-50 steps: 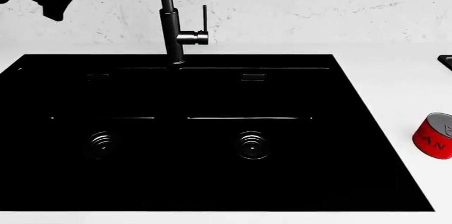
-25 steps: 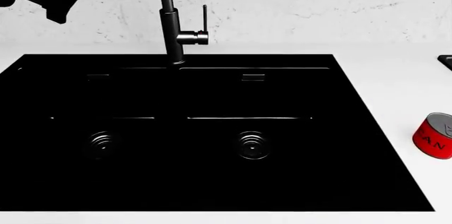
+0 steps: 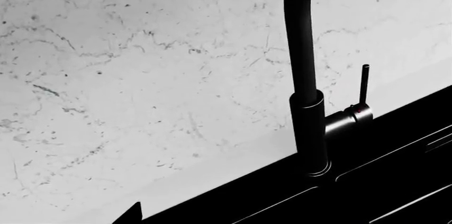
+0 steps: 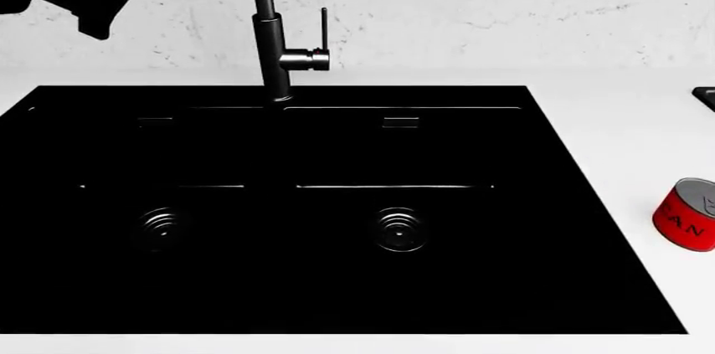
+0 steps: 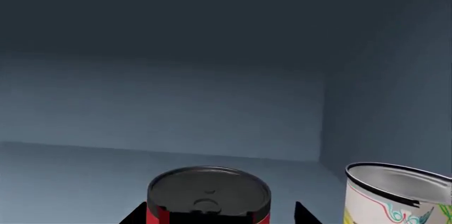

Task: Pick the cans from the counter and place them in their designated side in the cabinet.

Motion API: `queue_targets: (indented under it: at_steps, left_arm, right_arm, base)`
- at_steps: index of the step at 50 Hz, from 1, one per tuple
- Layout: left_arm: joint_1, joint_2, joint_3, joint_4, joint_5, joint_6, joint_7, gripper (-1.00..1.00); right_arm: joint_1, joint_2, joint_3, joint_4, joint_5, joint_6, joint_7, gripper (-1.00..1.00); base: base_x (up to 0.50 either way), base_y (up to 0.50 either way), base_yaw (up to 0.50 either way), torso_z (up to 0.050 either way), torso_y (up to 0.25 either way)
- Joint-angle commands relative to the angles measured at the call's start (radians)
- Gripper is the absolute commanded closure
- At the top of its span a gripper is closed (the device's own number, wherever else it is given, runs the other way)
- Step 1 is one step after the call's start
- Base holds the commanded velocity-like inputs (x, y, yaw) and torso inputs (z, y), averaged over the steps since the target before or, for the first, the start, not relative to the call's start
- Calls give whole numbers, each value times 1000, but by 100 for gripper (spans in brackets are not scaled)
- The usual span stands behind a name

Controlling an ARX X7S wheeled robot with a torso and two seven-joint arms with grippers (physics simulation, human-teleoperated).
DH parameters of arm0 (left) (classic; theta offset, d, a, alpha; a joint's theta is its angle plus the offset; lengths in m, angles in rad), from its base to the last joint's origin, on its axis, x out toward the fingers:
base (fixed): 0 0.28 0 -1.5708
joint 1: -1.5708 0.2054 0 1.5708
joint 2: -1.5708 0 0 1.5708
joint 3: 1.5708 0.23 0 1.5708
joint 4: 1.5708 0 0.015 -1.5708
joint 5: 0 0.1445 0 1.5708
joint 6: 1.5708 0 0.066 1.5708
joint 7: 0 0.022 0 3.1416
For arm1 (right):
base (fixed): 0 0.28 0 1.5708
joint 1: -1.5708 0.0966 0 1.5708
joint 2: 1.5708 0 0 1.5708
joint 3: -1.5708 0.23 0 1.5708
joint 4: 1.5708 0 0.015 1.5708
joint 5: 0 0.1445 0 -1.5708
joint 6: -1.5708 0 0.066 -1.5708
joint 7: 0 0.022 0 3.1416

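Note:
One red can (image 4: pixel 686 215) with a silver top stands on the white counter (image 4: pixel 625 136), right of the sink, cut by the head view's edge. In the right wrist view a second red can (image 5: pixel 209 195) with a dark metal top stands upright inside the blue-grey cabinet (image 5: pixel 177 113). My right gripper (image 5: pixel 219 214) straddles it. One fingertip (image 5: pixel 135 214) lies against its side and the other stands a little off it. My left gripper (image 4: pixel 99 1) hangs as a black silhouette high at the back left, holding nothing I can see. Only one fingertip (image 3: pixel 134 214) shows in its wrist view.
A black double sink (image 4: pixel 335 203) fills the middle of the counter, with a tall black faucet (image 4: pixel 268 36) behind it before the marble wall. A flat black corner (image 4: pixel 705 96) shows at far right. In the cabinet, a white can with a colourful label (image 5: pixel 395 195) stands near the side wall.
My left gripper has drifted slightly to the right and down in the head view. The can on the counter has not moved.

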Motion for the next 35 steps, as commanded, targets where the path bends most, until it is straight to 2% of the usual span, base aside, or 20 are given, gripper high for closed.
queue_targets:
  at_steps: [1, 17, 35]
  left_arm:
    - [-3, -1, -1, 3, 1, -2, 0, -100]
    - [-4, -7, -5, 27, -3, -16, -1, -100]
    - [4, -12, -11, 38, -10, -19, -2, -100]
  right_arm:
    - [1, 0, -1, 0, -2, 0, -1, -100]
    - [1, 0, -1, 0, -2, 0, -1, -100]
    - [1, 0, -1, 0, -2, 0, -1, -100]
  base:
    - [0, 0, 0, 0, 0]
    - [0, 0, 0, 0, 0]
    - [-235, 15, 0, 1, 0]
